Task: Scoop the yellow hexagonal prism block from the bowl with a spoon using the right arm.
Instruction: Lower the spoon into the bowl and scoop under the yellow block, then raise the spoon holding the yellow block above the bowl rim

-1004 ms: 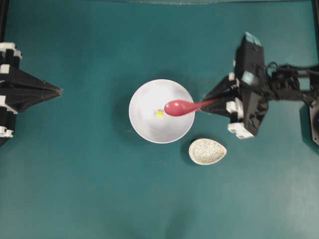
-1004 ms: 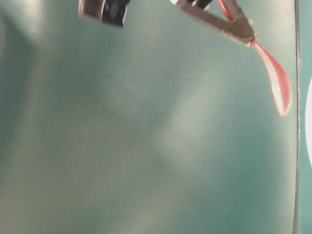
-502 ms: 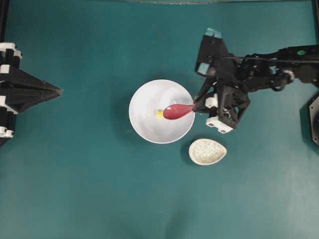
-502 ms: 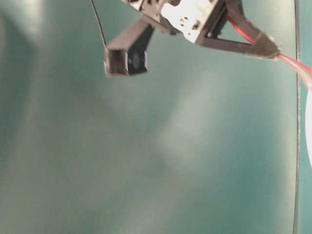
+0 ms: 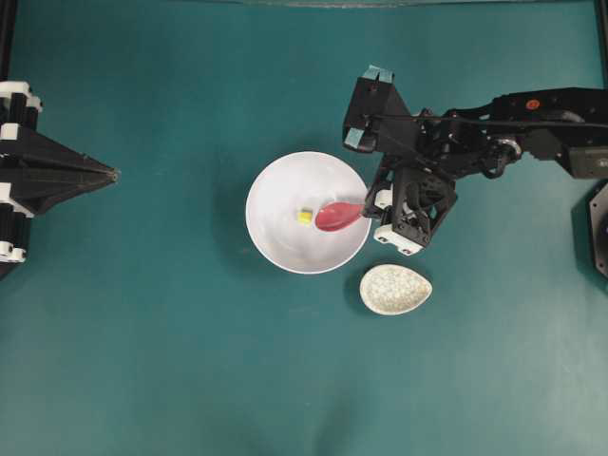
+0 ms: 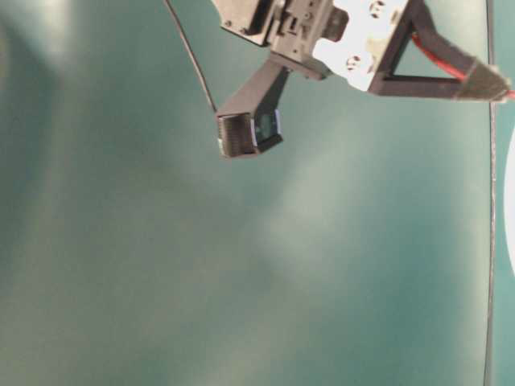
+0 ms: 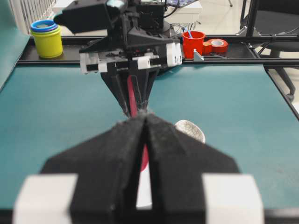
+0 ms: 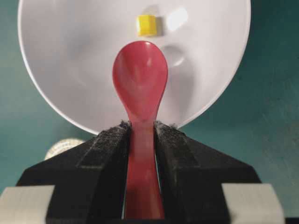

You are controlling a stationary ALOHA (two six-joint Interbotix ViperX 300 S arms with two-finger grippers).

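The white bowl [image 5: 285,237] sits mid-table with the tiny yellow hexagonal prism block [image 5: 305,217] lying in it. My right gripper [image 5: 371,201] is shut on the handle of the pinkish-red spoon [image 5: 335,215]. The scoop hangs inside the bowl just right of the block. In the right wrist view the spoon [image 8: 140,81] points at the block [image 8: 146,25], with a small gap between them, over the bowl [image 8: 70,60]. My left gripper [image 5: 112,174] is shut and empty at the far left edge, away from the bowl.
A small speckled oval spoon rest [image 5: 395,289] lies just below and right of the bowl. In the left wrist view, a yellow cup [image 7: 46,38], a red cup [image 7: 193,44] and a tape roll stand on the far rail.
My right arm has moved left and lowered, carrying the spoon's scoop deeper into the bowl, close to the yellow block. The left arm has not moved.
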